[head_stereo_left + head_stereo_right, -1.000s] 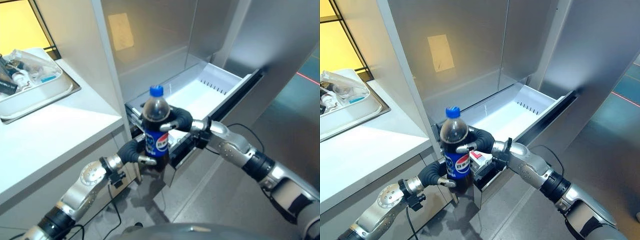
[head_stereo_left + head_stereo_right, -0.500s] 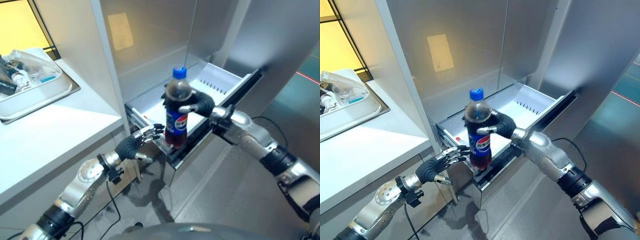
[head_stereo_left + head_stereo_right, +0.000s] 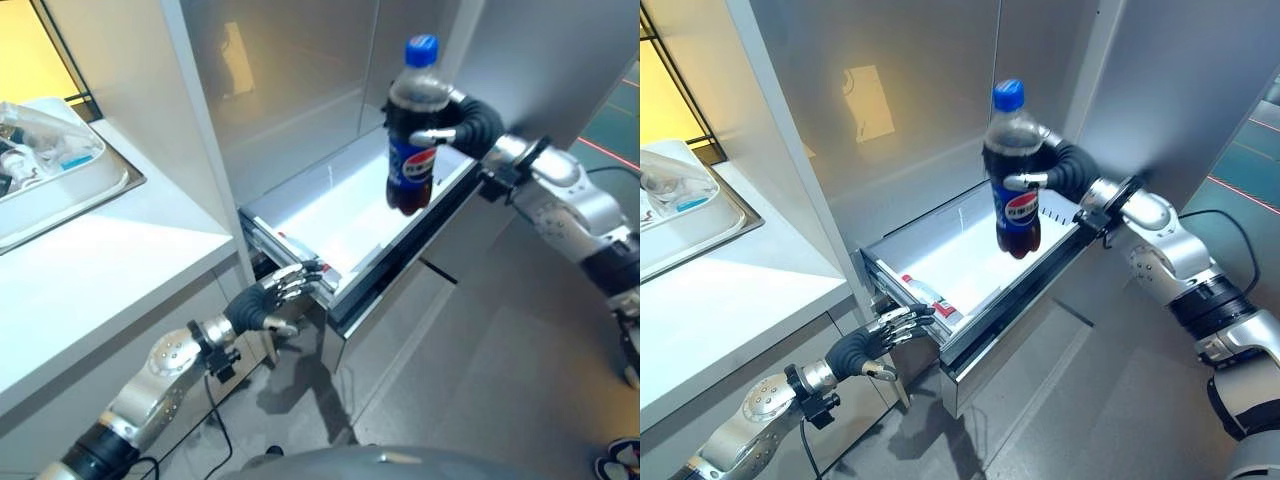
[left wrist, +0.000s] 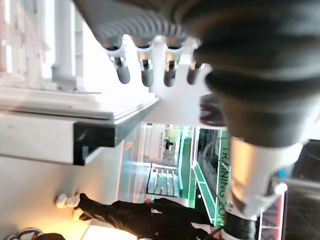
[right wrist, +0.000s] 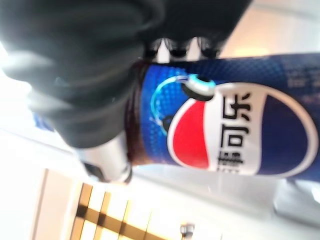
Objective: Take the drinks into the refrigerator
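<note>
Fingers of right hand [image 3: 465,120] curl round cola bottle [image 3: 411,130], upright, lifted above open fridge drawer [image 3: 330,215]. Left hand [image 3: 270,300] empty, fingers [image 4: 121,70] straight and relaxed at drawer's front corner, beside white counter [image 3: 90,270].

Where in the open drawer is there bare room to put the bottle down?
The drawer has a wide bare white floor through its middle and far end, below the bottle held in the right hand. The near corner is crowded: a red-and-white package lies there, beside the left hand.
</note>
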